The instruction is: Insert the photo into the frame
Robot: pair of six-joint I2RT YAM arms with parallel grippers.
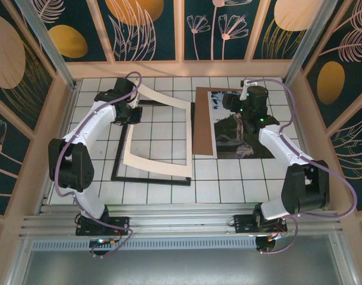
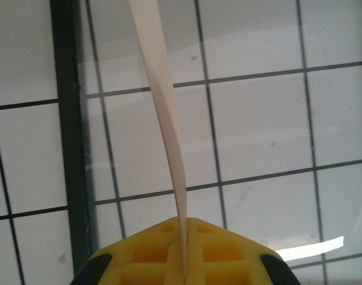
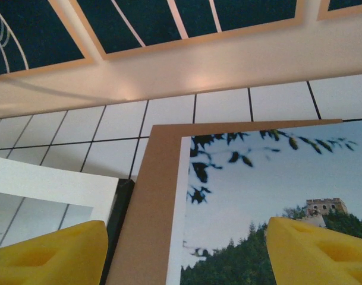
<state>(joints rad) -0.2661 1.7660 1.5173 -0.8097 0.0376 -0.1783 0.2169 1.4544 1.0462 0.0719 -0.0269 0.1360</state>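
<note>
photo [image 3: 258, 178] lies flat on the brown backing board [image 3: 145, 208], right of the black frame [image 1: 145, 180]; thin, bendy paper, likely best pinched at an edge. right fingers [image 3: 50, 255] hang spread above it; left fingers [image 2: 151, 249] clamp the white mat [image 2: 163, 107].

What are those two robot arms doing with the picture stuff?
The left end effector is shut on the edge of a white cardboard border, holding it up over the black frame on the table. The right end effector is open above the photo, which lies on a brown board. The photo isn't in the frame yet.
</note>
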